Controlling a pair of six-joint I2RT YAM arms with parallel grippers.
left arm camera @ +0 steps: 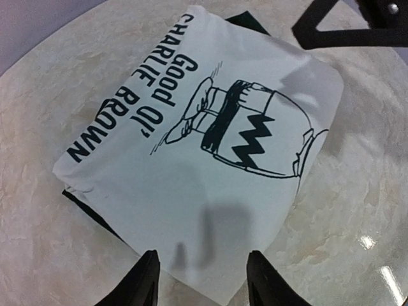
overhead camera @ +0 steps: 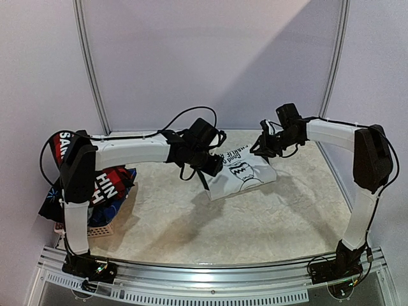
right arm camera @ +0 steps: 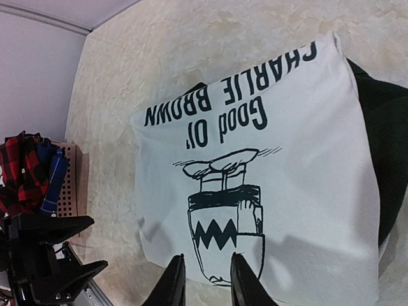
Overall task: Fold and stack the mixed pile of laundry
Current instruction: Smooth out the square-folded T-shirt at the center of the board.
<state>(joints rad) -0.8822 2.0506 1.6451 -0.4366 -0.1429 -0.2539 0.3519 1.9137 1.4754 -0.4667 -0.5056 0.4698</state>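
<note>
The shirt (overhead camera: 245,173) lies folded, print up, on the far middle of the counter (overhead camera: 255,223). The rest of the pile (overhead camera: 95,185) sits heaped in the basket (overhead camera: 102,229) at the near left.

My left pincer (left arm camera: 201,274) hangs over the shirt's edge, released, with nothing between its fingers. My right pincer (right arm camera: 207,274) is over the opposite side, its gap narrower but also empty.

I judge the fold done, so this piece should serve as the stack's base. To finish well, I should keep both pincers up so no finger drags the top layer. A dark green layer pokes out from under the white at two edges, and a light tuck there would square it.

Neither pincer's tips touch the cloth. The layers beneath are hidden. My left arm covers much of the pile, so I cannot count its garments.
</note>
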